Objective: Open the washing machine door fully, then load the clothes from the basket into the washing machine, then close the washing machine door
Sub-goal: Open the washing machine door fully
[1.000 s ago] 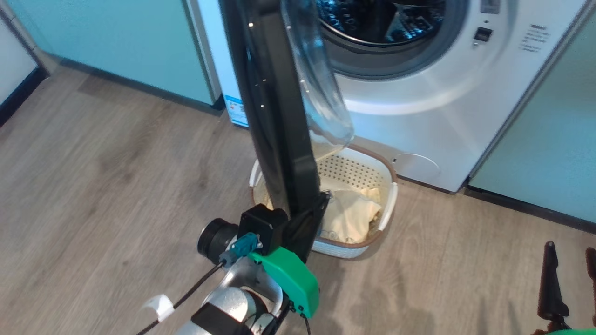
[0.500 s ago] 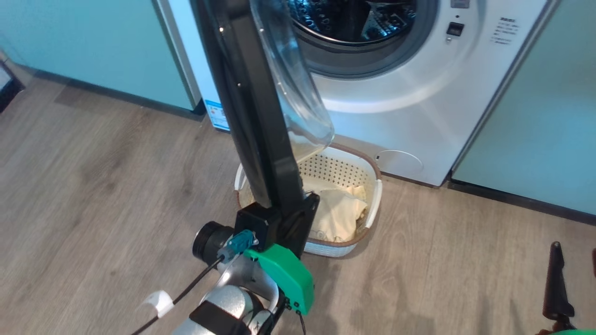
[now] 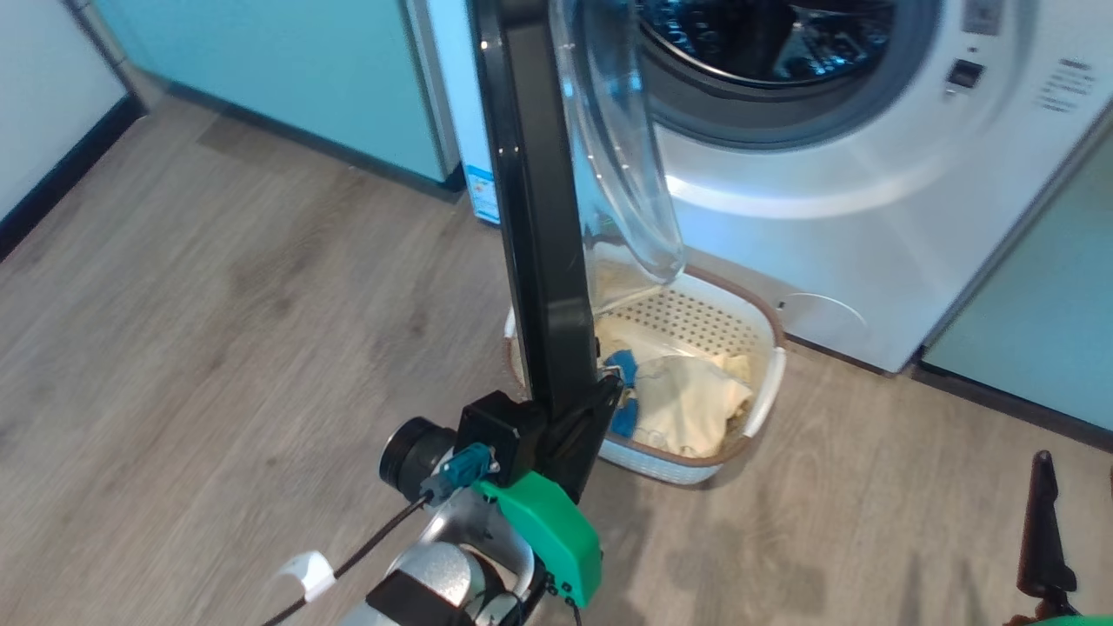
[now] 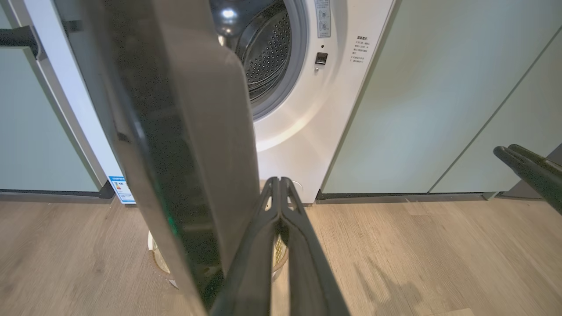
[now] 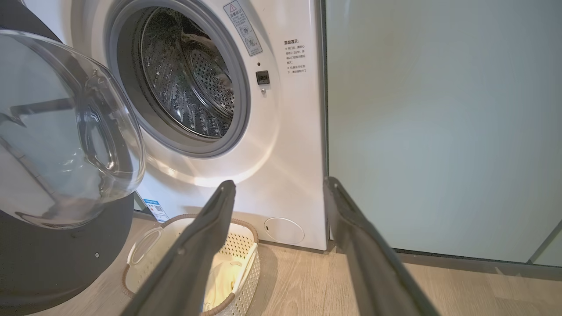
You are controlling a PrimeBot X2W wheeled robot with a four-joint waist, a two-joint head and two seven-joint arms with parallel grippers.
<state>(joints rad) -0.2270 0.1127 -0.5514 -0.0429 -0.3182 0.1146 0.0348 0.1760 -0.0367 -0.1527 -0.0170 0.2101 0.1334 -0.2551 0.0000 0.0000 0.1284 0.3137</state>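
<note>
Black-fingered left gripper (image 4: 276, 184), reaching up from six o'clock, is pressed together beside the washing machine door (image 3: 530, 217); right gripper (image 5: 279, 183), five o'clock, spread, empty. One basket (image 3: 696, 317), one door.

Wood-look floor (image 3: 217, 348); basket (image 3: 669, 465) on it, just before washing machine (image 3: 869, 243).

Left hand (image 4: 277, 184), dark fingers (image 4: 307, 263), green shell (image 3: 548, 535)
</note>
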